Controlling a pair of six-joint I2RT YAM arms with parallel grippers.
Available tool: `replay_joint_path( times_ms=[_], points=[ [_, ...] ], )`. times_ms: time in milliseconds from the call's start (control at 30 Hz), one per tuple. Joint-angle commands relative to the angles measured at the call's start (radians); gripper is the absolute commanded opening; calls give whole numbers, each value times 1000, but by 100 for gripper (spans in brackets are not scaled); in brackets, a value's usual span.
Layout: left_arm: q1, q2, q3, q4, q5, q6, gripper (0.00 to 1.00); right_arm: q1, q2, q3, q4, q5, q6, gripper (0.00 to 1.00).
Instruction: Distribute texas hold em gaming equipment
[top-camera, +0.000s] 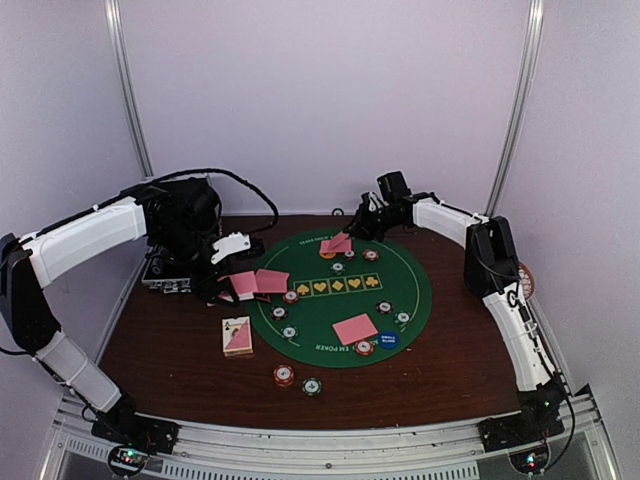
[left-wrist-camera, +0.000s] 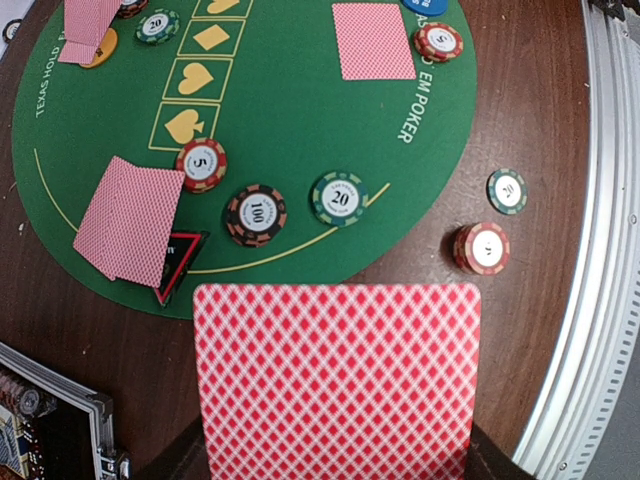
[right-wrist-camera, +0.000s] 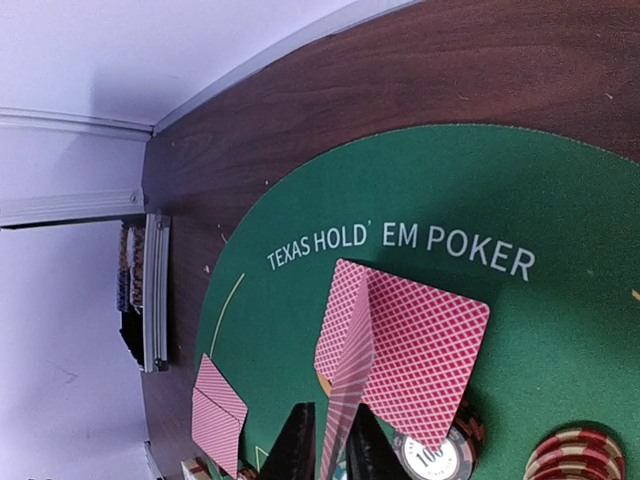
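Left gripper (left-wrist-camera: 335, 465) and right gripper (right-wrist-camera: 332, 445) each apparently pinch a diamond-latticed card (left-wrist-camera: 335, 385).

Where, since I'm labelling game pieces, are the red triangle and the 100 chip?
red triangle (left-wrist-camera: 180, 255), left wrist view, its dark middle.
100 chip (left-wrist-camera: 256, 214), left wrist view, its white centre label.

We found a brown wooden table (top-camera: 180, 340) carrying 1 round green mat (top-camera: 320, 315) lettered TEXAS HOLD'EM POKER. A black, silver-edged case (left-wrist-camera: 45, 425) sat on the wood off the mat's left side, and 1 metal rail (top-camera: 330, 440) ran along the table's near edge.
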Motion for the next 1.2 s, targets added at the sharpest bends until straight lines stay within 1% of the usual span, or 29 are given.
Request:
replay_joint_path(
  times_ms=[0,33,100,367,433,500,533,633,800,900,1000,1167],
  points=[
    [4,-8,15,1,11,6,4,-6,16,47,4,72,-38,19],
    [4,-7,15,0,11,7,4,-6,14,49,1,80,-45,22],
    [4,-7,14,-2,10,7,4,-8,6,53,-12,102,-63,31],
    [4,-11,12,-4,0,8,4,-11,-95,51,-106,195,-161,52],
    [4,-10,12,-4,-2,9,4,-9,-145,23,-122,204,-178,56],
    [5,-10,13,-3,-1,8,4,-3,-203,-40,-113,182,-181,60],
    [4,-8,13,-3,-2,8,4,2,-243,-87,-96,162,-177,61],
    [4,-6,15,3,-7,5,4,40,-371,-309,14,92,-139,67],
    [4,1,22,7,-4,-2,3,146,-559,-635,242,-31,7,74],
    [4,2,25,6,4,-5,3,204,-654,-797,373,-42,103,79],
    [4,2,23,7,7,-8,3,257,-715,-902,496,-49,197,79],
    [5,2,22,7,7,-12,3,356,-714,-916,581,-85,275,80]
  ],
)
